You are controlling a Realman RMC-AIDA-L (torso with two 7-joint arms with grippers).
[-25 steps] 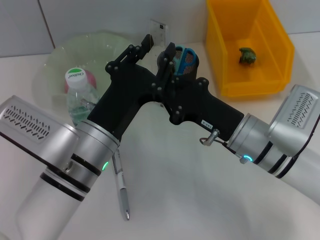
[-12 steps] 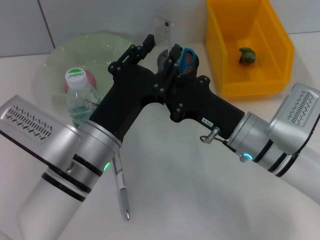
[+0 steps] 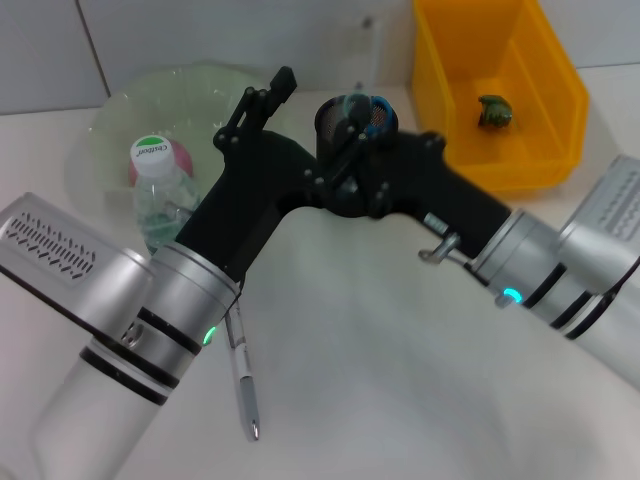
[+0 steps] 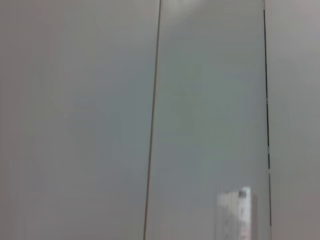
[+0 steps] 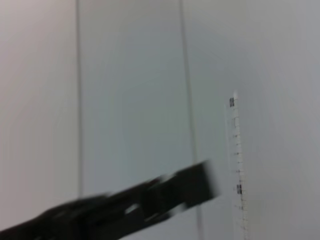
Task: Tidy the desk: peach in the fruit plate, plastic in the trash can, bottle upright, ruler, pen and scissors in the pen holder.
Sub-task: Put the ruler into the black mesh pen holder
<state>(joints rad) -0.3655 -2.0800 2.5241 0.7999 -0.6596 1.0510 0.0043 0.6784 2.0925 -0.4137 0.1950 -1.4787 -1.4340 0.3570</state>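
Clear ruler (image 3: pixel 368 48) stands upright above the black mesh pen holder (image 3: pixel 352 122), blue-handled scissors (image 3: pixel 372 108) already inside; ruler also shows in right wrist view (image 5: pixel 237 165) w/ a dark finger beside it. Right gripper (image 3: pixel 352 125) sits at the holder, left gripper (image 3: pixel 268 95) just beside; jaws state: right shut, left open. Pen (image 3: pixel 241 375) lies on tabletop (image 3: pixel 380 380) by left arm. Bottle (image 3: pixel 160 190) upright before green fruit plate (image 3: pixel 130 110); yellow trash can (image 3: pixel 500 90) holds a green scrap (image 3: pixel 495 111)

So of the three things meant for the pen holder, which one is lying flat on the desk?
The pen: it lies on the table by the left arm. The scissors already stand in the mesh pen holder, and the clear ruler is upright above it.
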